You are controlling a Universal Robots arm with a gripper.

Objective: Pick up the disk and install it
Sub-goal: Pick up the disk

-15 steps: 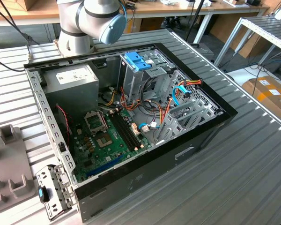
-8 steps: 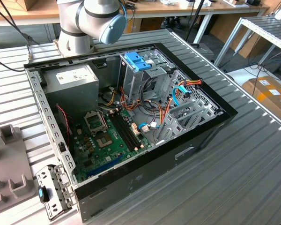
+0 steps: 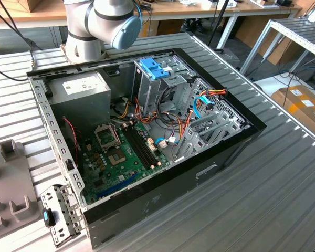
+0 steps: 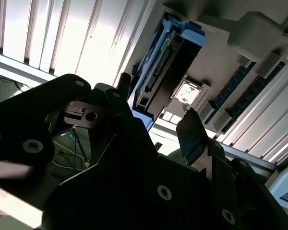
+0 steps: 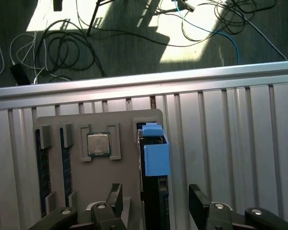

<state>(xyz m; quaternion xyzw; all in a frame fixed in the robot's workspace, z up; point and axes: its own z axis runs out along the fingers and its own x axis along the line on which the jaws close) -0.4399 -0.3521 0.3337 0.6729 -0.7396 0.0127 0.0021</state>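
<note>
The disk (image 5: pixel 153 191) stands on edge in a slot of a grey holder tray (image 5: pixel 125 120), with a blue plastic rail (image 5: pixel 156 154) on its upper end. My gripper (image 5: pixel 156 201) is open and hangs just above it. One dark finger (image 5: pixel 114 196) is on each side of the disk, and there is a gap on both sides. The second wrist view shows the disk (image 4: pixel 158 72) edge-on with its blue rails, beyond the gripper (image 4: pixel 156 108). The open computer case (image 3: pixel 68 157) lies on the slatted metal table.
The holder tray also carries a processor chip (image 5: pixel 98 143) and memory sticks (image 5: pixel 42 163). Inside the case are a grey power supply box (image 3: pixel 81 92), a metal drive cage with a blue cap (image 3: pixel 155 68), a green mainboard (image 3: pixel 121 152) and loose cables. Cables lie on the floor beyond the table edge (image 5: pixel 144 81).
</note>
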